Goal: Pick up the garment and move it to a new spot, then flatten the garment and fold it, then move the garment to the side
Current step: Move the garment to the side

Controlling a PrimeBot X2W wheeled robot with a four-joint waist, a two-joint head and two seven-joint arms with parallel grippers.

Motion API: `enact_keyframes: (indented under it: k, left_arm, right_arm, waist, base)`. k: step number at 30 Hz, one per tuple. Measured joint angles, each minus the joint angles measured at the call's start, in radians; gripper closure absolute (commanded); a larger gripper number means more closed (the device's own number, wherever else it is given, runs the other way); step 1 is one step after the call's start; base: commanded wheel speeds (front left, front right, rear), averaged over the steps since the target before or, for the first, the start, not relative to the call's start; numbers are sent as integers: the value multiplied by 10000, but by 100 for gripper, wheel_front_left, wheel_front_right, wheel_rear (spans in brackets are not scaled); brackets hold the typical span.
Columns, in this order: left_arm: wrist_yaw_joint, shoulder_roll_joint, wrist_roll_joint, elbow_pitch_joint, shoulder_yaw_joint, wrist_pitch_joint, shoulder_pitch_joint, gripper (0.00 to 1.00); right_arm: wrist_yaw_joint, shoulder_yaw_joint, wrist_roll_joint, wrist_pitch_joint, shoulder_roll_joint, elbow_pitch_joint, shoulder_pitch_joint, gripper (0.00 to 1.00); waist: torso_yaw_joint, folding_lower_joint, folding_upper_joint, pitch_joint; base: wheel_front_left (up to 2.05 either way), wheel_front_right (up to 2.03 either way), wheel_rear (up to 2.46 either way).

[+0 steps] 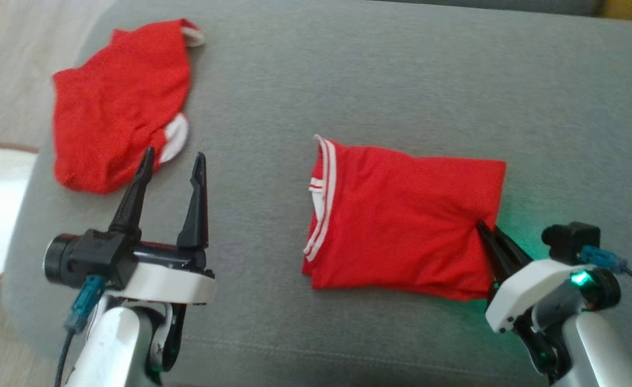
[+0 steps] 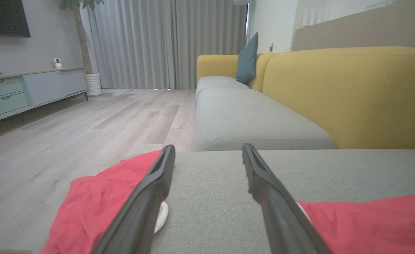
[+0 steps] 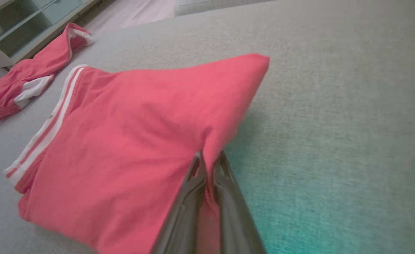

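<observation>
The biggest thing here is the grey seat cushion of the sofa, which carries everything. In the left wrist view its yellow backrest rises on the right. The wooden floor runs away to grey curtains, and a low cabinet stands along the left wall. A teal pillow leans in the far corner of the sofa.

The folded garment lies roughly in the middle of the cushion as a red, near-rectangular packet. Its white-striped trim runs down the left edge. The right side is lifted slightly off the cushion, and the fabric gathers to a point there in the right wrist view.

A second red garment, loosely bunched with white patches, sits well apart at the cushion's far left corner, close to the edge.

The right hand is clenched on the folded garment. Its two dark fingers are pressed together, with the cloth of the right edge, near the lower corner, pinched between them. A green light glows on its wrist and tints the grey fabric beside it.

The left hand is released, its fingers spread wide and grasping nothing. It hangs over bare cushion between the two garments. Its fingertips sit just beside the lower edge of the bunched one, and I cannot tell whether they touch it.
</observation>
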Motion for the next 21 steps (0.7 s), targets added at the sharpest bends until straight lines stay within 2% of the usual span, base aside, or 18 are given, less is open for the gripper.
enact_keyframes:
  k: [6,10,17,21]
  left_arm:
    - [-257,-25,196,-148,42,-4,-2,0]
    - [-401,-27,255,-174,33,-4,-54,0]
    - [-815,-36,533,-244,-52,-6,-648,0]
    - [-968,-36,606,-263,-138,-6,-896,0]
  right_arm:
    - [0,433,-44,134,-656,-205,-770,100]
    - [0,351,-40,205,-1187,-255,-1252,100]
    - [0,-938,-38,268,-2391,-449,-2054,100]
    - [0,-1578,-23,435,-2771,-637,-2629,100]
  waist:
    - [-1071,0,0,76]
    - [-1639,0,0,170]
    - [-2653,1,0,652]
    - [-3047,1,0,1006]
  base:
    - [0,0,0]
    - [0,0,0]
    - [0,0,0]
    - [0,0,0]
